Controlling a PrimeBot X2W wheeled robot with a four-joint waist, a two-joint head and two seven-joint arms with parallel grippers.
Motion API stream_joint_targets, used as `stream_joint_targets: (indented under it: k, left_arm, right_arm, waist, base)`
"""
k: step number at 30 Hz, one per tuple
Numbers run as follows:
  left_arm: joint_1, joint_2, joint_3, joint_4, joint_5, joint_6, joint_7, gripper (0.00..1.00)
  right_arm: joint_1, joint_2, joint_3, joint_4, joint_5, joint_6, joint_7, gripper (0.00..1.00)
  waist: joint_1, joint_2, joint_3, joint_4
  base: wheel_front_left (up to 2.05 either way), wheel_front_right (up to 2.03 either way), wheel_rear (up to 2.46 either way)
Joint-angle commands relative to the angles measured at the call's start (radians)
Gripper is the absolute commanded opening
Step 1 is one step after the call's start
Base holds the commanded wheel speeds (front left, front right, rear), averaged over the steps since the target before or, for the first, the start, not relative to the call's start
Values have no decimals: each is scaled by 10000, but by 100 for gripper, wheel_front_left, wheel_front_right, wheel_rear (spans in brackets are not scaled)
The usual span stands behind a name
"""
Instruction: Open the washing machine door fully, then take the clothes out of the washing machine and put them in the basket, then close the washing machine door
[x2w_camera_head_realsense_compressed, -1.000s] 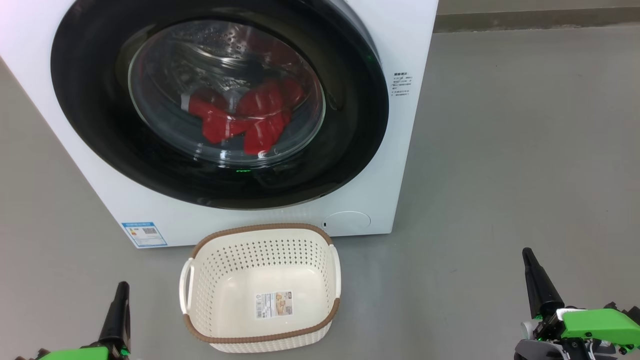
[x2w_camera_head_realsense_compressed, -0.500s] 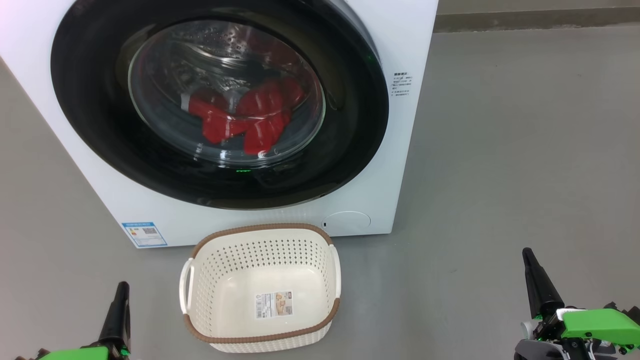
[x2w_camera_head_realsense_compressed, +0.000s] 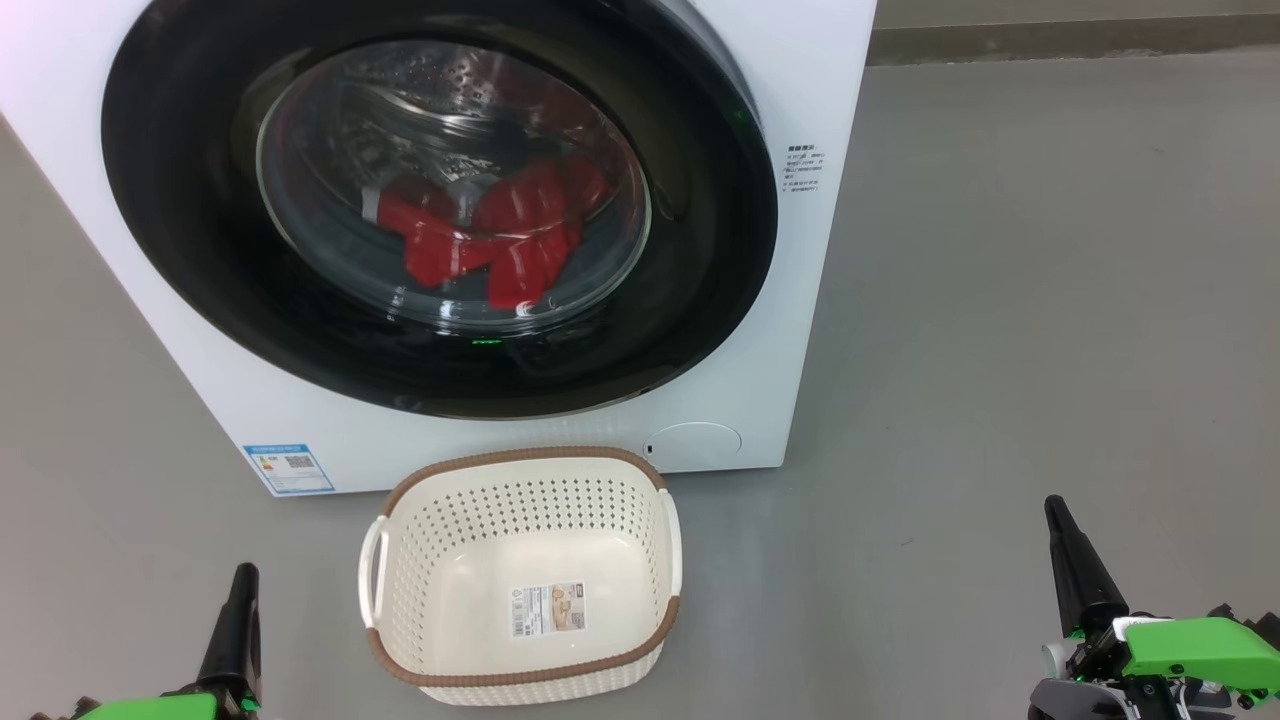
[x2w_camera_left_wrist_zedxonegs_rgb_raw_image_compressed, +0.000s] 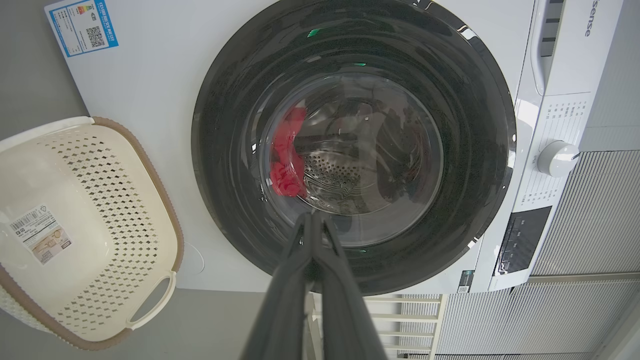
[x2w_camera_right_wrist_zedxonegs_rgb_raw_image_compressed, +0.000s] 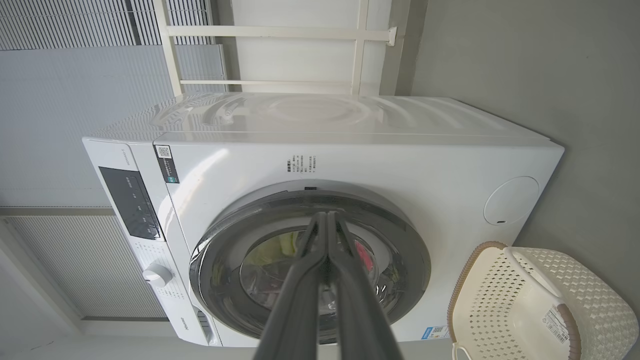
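My left gripper (x2w_camera_head_realsense_compressed: 243, 577) and right gripper (x2w_camera_head_realsense_compressed: 1053, 507) both pinched tight, washing machine door (x2w_camera_head_realsense_compressed: 450, 372) closed, red clothes (x2w_camera_head_realsense_compressed: 480, 235) inside, basket (x2w_camera_head_realsense_compressed: 520, 456) near me

A smooth grey floor (x2w_camera_head_realsense_compressed: 1000, 300) carries the white washing machine (x2w_camera_head_realsense_compressed: 820, 80), which stands flat on it. Just in front of the washing machine, below its lower front edge, a cream basket (x2w_camera_head_realsense_compressed: 520, 452) with a brown rim sits upright on the same floor, open side up. Beside the washing machine the floor runs back to a darker band (x2w_camera_head_realsense_compressed: 1070, 42).
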Motion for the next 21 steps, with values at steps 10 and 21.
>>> stream_joint_targets:
  k: [10, 21]
  left_arm:
    - [-378, 154, 310, -201, -37, -115, 27, 0]
    - [145, -91, -34, 231, 6, 12, -36, 100]
  right_arm:
    - [-105, -31, 234, -299, -38, 16, 74, 0]
    - [59, 49, 26, 268, 11, 0, -31, 100]
  waist:
    - [0, 0, 0, 0]
    - [0, 0, 7, 2]
  base:
    - [0, 0, 0]
    - [0, 0, 0]
